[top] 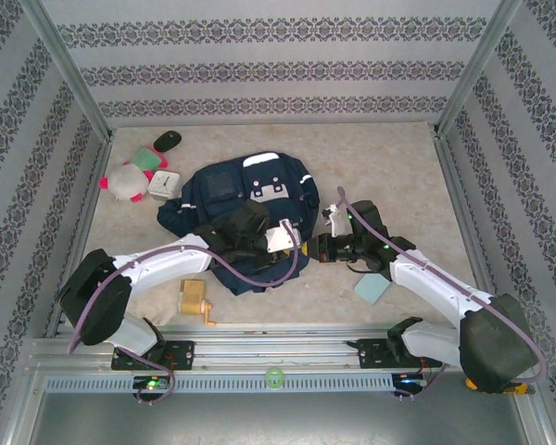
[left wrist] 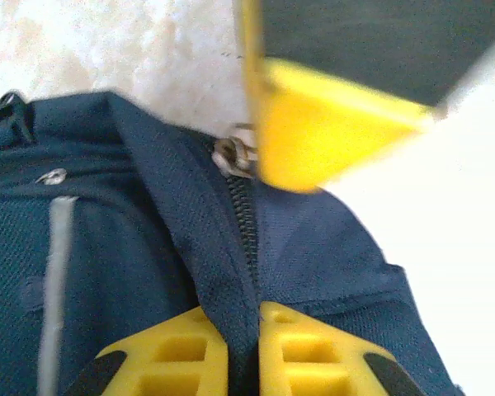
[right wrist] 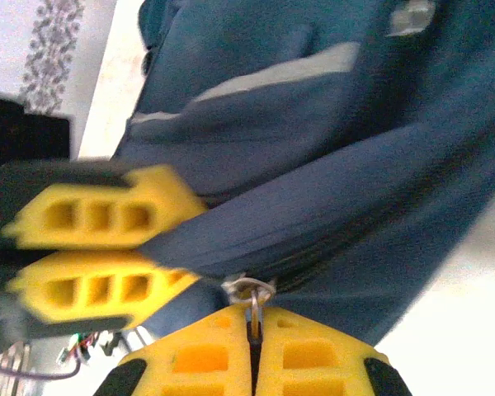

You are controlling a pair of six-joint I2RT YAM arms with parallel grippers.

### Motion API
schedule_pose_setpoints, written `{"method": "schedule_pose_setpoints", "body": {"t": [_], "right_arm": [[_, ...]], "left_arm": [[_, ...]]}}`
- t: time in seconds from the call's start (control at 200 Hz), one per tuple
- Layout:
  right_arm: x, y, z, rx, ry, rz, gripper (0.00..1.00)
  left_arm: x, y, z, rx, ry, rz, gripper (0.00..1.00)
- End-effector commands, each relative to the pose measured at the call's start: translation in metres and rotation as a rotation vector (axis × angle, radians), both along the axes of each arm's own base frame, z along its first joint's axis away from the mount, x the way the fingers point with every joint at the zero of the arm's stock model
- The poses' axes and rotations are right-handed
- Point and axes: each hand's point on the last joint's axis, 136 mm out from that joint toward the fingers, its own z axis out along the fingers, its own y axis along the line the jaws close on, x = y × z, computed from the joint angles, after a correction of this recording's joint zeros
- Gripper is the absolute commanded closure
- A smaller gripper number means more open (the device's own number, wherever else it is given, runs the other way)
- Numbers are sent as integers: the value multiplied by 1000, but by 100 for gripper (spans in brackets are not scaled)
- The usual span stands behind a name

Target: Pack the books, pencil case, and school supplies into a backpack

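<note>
Beige tabletop [top: 389, 167], backpack [top: 222, 185] lying mid-table with both grippers at its zip.
Your left gripper [left wrist: 241, 322] is clamped shut on the fabric fold [left wrist: 219, 247] beside the zip; your right gripper [right wrist: 252, 322] pinches the small pull ring [right wrist: 249, 289]. Pull off-line and the ring may slip out, or the bag may drag toward the near pencil sharpener [top: 195, 298].

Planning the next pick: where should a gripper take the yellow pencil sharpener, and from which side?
Probably by its boxy body, coming straight down from above, fingers across its opposite flat sides. The pencil sharpener sits free on the table near the left arm's base; its thin crank juts toward the near edge, a poorer hold.
</note>
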Motion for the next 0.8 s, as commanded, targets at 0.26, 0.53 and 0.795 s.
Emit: {"method": "schedule_pose_setpoints", "body": {"t": [0.26,0.53,0.795], "right_arm": [[112,-80,-36,-5,3,-347,100],[134,-85,-32,8,-23,-368,100],[76,-89,-17,-69,-37,-346,50]], "left_arm": [[-92,24,32,-83,5,-375,98],[-97,35,26,-46,-3,-377,93],[-52,42,56,-136,-79,-105,27]]}}
